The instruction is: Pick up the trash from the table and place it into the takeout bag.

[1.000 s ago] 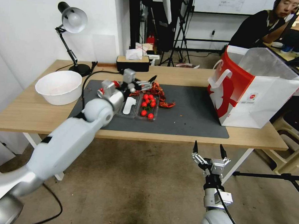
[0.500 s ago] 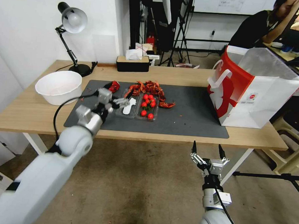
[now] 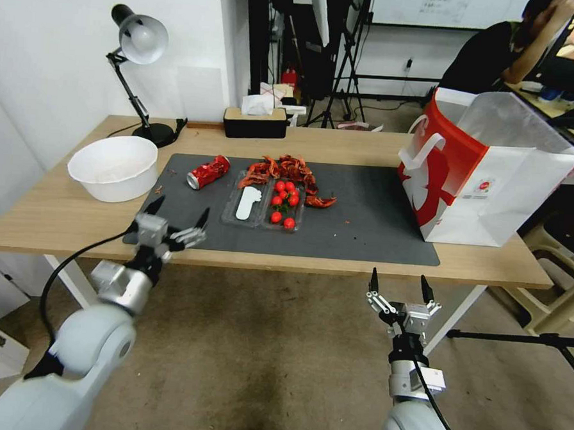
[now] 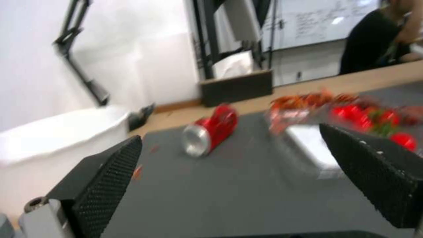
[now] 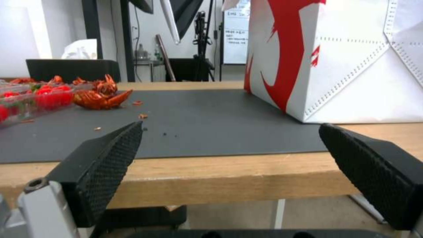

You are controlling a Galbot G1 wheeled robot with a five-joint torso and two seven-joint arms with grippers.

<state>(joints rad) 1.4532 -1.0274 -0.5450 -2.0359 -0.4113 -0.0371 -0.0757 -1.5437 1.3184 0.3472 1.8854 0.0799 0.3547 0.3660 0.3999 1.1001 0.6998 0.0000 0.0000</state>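
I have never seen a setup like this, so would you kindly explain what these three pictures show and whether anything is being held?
This is a wheeled robot with two arms ending in two-fingered grippers. The wide picture comes from its head camera; the other two come from cameras on its wrists, so the black textured fingers frame those views. The left gripper hovers open at the near edge of the light-wood table, holding nothing. The right gripper waits open below the table's front edge, also empty. On the dark grey mat lie a crushed red can, a clear plastic tray of small red tomatoes and red crayfish shells. A red and white paper takeout bag stands at the right, a white round basin at the left.
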